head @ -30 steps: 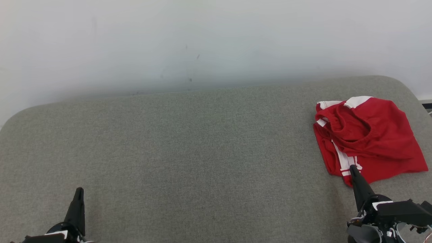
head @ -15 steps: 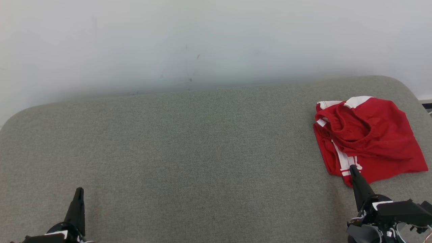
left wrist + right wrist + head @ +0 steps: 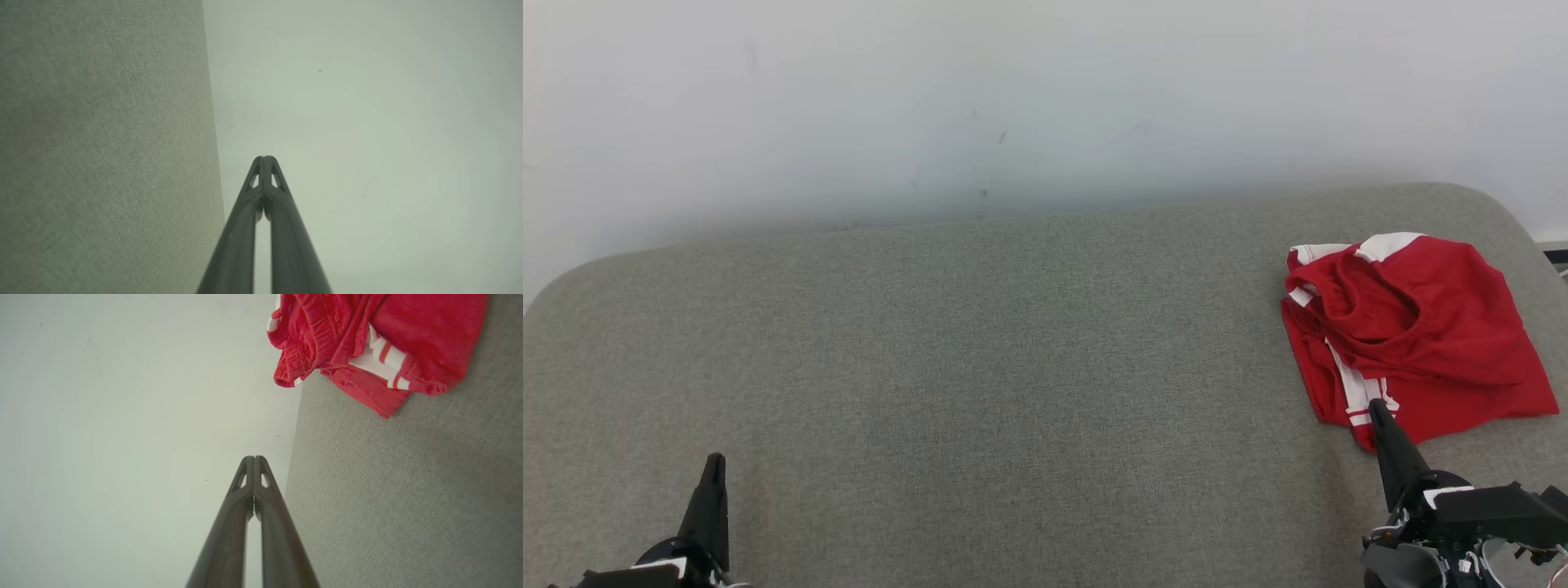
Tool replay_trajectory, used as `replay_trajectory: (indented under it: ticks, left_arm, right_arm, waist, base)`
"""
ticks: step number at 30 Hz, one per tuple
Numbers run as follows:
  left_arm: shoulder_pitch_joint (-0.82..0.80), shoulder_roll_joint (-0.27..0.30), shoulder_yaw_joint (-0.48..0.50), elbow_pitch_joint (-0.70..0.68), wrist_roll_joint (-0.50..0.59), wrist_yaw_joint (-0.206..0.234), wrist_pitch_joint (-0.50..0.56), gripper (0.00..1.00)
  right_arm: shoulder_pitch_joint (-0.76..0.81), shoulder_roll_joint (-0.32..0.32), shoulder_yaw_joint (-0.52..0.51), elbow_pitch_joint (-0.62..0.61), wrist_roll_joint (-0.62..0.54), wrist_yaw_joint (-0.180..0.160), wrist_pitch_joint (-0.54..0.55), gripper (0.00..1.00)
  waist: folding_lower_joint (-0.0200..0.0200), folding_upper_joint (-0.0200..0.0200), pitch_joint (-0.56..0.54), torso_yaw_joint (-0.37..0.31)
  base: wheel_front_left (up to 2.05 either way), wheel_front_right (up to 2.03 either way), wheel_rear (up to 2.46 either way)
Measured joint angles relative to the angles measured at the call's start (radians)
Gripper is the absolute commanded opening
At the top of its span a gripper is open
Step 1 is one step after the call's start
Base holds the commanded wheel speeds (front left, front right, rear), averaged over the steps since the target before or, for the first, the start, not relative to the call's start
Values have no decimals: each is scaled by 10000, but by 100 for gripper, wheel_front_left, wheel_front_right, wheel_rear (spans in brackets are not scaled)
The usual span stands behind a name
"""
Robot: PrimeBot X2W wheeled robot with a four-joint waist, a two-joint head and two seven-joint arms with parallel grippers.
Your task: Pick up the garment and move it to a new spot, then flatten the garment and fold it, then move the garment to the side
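Note:
The garment (image 3: 1421, 327) is a pair of red shorts with white side stripes, lying folded at the far right of the grey cushion; the right wrist view has the garment (image 3: 367, 335) at its top right. My right gripper (image 3: 1374, 406) sits at the lower right, shut and empty, its tip drawn over the garment's near edge. In its own view the right gripper (image 3: 253, 458) stands short of the cloth, tips pressed together. My left gripper (image 3: 715, 459) rests at the lower left, shut with nothing in it; the left gripper (image 3: 265, 158) shows its tips pressed together.
The grey fabric cushion (image 3: 980, 367) spans the whole width, with rounded far corners. A pale wall (image 3: 1013, 98) rises behind its far edge. A dark object (image 3: 1556, 256) peeks in past the cushion's right corner.

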Motion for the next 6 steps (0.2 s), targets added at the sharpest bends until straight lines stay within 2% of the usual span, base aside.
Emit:
replay_trajectory:
  ticks: [6]
  left_arm:
    - [0,0,0,0,0,0,0,0]
  right_arm:
    - [0,0,0,-2,0,0,0,0]
  waist:
    - [0,0,0,0]
  base:
    - [0,0,0]
